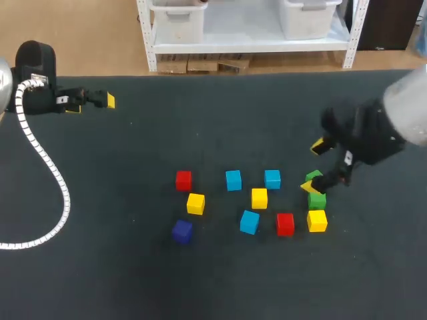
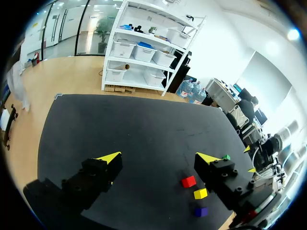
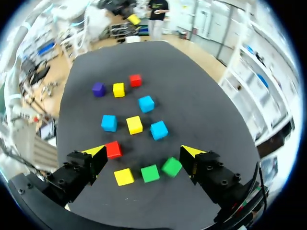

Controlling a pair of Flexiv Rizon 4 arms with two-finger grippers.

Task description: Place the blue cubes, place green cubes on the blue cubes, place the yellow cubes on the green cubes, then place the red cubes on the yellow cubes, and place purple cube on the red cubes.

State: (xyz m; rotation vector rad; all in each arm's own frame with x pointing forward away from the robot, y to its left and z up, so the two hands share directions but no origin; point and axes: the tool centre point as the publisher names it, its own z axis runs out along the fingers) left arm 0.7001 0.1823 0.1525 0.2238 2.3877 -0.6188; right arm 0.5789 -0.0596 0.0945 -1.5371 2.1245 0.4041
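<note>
Right hand (image 3: 144, 152) first: I am holding it with its fingers spread wide, pinching nothing, over the right side of the desk (image 1: 133, 280). Under it, between the two yellow tips and a little back toward the wrist, the green cubes (image 3: 150, 173) are lying side by side, with a yellow cube (image 3: 124, 176) just beside them and a red cube (image 3: 113, 149) near. From above I cannot tell whether a tip is touching a green. Nothing is stacked yet: every cube is sitting singly on the desk. I am judging the nearest blue to be the next pick, and the move is turning on this: that blue cube (image 3: 159, 130) is lying just ahead of the hand, past the fingertips toward the desk's middle, so the reach would be short and forward. The green nearer that blue is sitting on a slant, so the wrist may later need a twist to square the fingers to it. My left hand (image 2: 159, 158), also spread and empty, is hanging well apart at the far-left corner, so the right arm is the nearer.
</note>
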